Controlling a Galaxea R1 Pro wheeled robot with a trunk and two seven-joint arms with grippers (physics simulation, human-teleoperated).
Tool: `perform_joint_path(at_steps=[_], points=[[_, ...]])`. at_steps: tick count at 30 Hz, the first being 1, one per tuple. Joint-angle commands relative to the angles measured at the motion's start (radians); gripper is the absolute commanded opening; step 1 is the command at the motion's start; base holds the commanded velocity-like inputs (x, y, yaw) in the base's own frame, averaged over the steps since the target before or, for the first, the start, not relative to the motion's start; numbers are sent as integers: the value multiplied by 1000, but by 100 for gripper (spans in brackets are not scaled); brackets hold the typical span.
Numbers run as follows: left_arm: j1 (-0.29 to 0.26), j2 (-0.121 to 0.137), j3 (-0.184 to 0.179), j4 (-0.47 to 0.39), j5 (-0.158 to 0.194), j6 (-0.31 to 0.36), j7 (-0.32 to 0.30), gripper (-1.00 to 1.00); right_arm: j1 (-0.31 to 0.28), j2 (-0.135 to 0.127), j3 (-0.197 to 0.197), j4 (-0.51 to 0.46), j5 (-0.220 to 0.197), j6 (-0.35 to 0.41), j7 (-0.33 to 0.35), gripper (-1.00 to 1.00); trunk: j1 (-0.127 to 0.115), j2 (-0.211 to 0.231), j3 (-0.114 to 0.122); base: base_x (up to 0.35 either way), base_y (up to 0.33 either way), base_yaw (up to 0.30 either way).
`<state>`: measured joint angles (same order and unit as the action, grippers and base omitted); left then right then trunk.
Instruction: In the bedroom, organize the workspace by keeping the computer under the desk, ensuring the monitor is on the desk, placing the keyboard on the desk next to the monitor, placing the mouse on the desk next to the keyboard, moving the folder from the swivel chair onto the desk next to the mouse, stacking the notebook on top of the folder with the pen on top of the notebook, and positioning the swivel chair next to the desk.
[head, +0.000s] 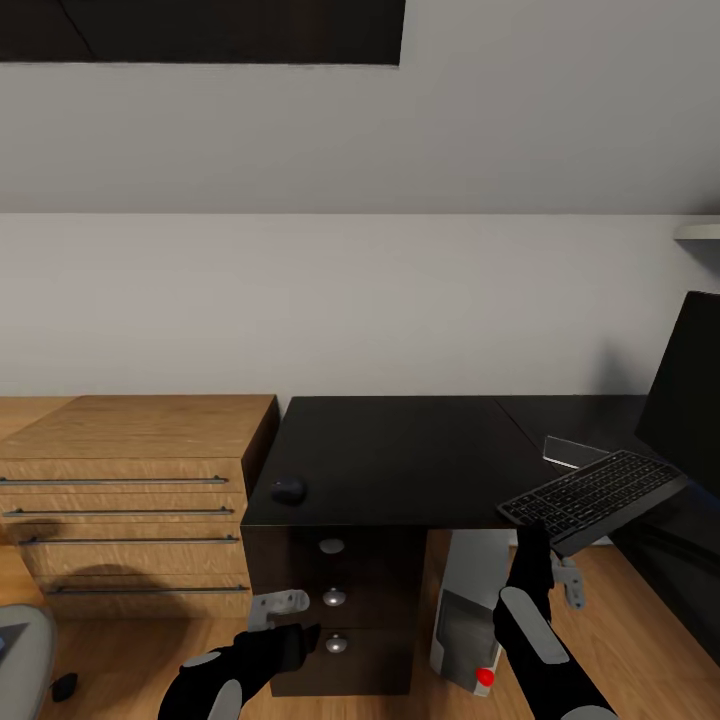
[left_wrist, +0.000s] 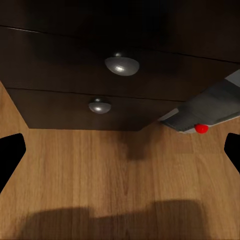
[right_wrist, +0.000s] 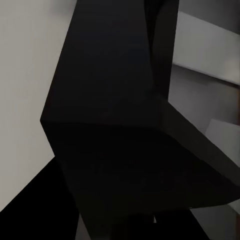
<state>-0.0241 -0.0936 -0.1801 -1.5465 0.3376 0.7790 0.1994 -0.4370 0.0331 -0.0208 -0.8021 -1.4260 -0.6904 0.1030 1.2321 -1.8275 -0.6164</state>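
The keyboard (head: 592, 498) is held up at the right gripper (head: 533, 535), which grips its near-left end; it hangs tilted over the near edge of the desk (head: 400, 455), partly past that edge and above the floor (head: 620, 600). The gripper's fingers are closed on the board, though the head view hides how far apart they stand. Just right of it rises the monitor (head: 688, 385), its dark screen cut by the picture's right edge, so room on that side is tight. The left half of the desk top lies bare except for the mouse (head: 288, 490) near its near-left corner. A wooden drawer unit (head: 130, 490) butts against the desk's left side. Below the top, the computer (head: 470, 625) stands on the floor under the desk, beside the dark drawers (head: 335, 600). The left gripper (head: 290, 625) hangs low before those drawers; the left wrist view shows its fingertips (left_wrist: 12, 150) spread wide with nothing between them, two round knobs (left_wrist: 121, 64) ahead, and the computer's red light (left_wrist: 201, 128). The right wrist view gives a close dark slab (right_wrist: 115, 125), too near to tell apart.
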Motion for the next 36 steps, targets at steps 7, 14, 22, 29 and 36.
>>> perform_joint_path(at_steps=[7,14,22,29,36], points=[[-1,0,-1,18,8,2,10,100,-1,4,-1,-10,-27,0,10,-100,0,0,-1,0,0,0],[-1,0,-1,19,9,2,9,100,0,7,1,-32,-29,0,10,-100,0,0,-1,0,0,0],[-1,0,0,19,9,2,9,100,0,6,2,-33,-99,1,10,-100,0,0,-1,0,0,0],[-1,0,-1,19,9,2,9,100,0,5,2,-34,-156,2,11,-100,0,0,-1,0,0,0],[-1,0,0,19,9,2,10,100,0,4,1,-34,-160,35,12,-100,0,0,-1,0,0,0]])
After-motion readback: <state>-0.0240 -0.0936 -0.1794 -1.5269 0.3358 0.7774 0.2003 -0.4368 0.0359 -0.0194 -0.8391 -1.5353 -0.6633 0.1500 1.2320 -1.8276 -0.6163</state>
